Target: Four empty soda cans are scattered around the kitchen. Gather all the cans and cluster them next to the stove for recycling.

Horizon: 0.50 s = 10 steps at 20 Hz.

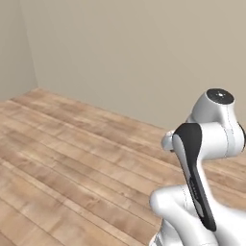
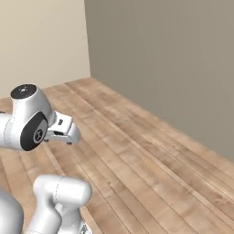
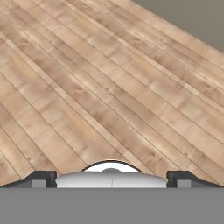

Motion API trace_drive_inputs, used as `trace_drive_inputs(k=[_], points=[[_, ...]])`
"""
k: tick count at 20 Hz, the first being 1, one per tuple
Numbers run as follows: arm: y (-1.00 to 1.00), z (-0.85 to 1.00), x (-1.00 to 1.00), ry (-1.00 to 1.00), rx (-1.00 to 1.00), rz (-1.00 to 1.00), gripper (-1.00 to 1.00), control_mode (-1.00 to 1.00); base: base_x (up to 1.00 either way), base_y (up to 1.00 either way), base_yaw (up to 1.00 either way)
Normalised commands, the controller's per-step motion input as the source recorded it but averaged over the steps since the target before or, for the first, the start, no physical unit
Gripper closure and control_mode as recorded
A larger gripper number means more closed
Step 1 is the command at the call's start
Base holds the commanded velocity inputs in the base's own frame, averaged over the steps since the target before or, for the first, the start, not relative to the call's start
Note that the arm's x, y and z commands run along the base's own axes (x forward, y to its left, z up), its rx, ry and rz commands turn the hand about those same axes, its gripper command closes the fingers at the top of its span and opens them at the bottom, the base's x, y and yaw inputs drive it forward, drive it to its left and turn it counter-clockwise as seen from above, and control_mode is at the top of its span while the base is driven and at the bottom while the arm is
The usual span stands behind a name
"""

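Your gripper (image 3: 112,177) hangs wide apart, holding nothing. Neither the cans nor the stove are anywhere before you. Expect empty cans to be light, thin-walled and easily dented, so grasp them gently around the middle. A bare wooden floor (image 1: 72,158) runs to plain beige walls (image 2: 173,59) meeting at the far corner.

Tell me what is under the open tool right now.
Under the tool, its tips far apart with nothing between them, lies bare wooden floor. The hand's white body covers the planks nearest the tips.
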Motion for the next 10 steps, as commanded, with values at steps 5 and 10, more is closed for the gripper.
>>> trace_drive_inputs(k=[5,10], points=[[0.00,0.00,0.00,0.00,0.00,0.00,-1.00,1.00,1.00,0.06,0.00],[0.00,0.00,0.00,0.00,0.00,0.00,-1.00,1.00,1.00,0.18,0.07]])
